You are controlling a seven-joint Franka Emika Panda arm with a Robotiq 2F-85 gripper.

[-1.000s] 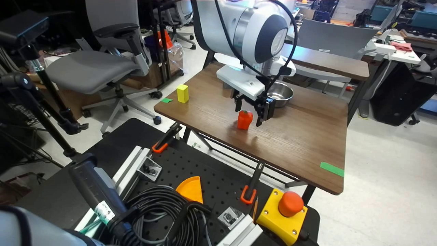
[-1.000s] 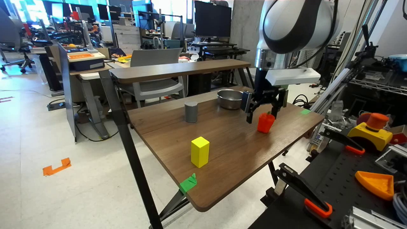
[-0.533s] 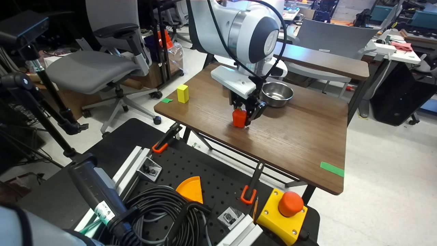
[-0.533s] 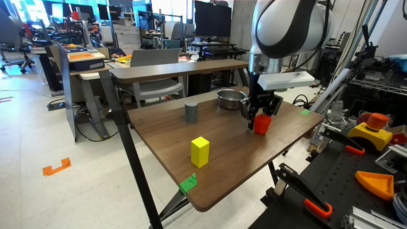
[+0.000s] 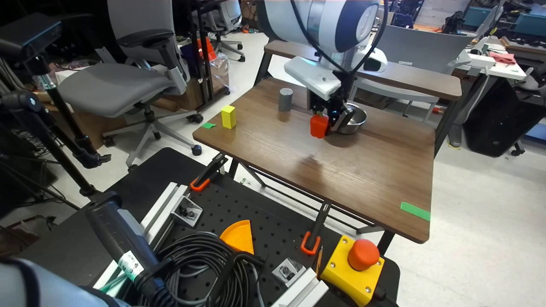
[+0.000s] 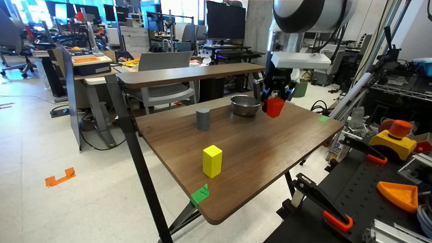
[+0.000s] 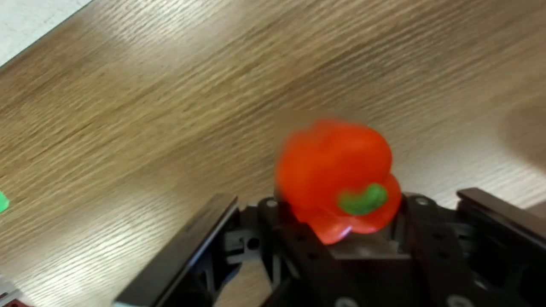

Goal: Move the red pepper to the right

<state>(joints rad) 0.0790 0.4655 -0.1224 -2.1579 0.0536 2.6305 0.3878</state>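
Your gripper [image 7: 344,204] is clamped on the red pepper [image 6: 275,107], jaws apart by its width. Pepper's in the air near the bowl [image 6: 243,107]. Wrist view's blurry, so exact contact's unclear.

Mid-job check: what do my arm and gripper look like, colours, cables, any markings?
The arm is white and rounded, with a dark curved panel and a silver collar. A black cable loops along its outside. A white box-shaped cover sits above the gripper, which is black, two-fingered and jointed, with pale lettering too small to read.
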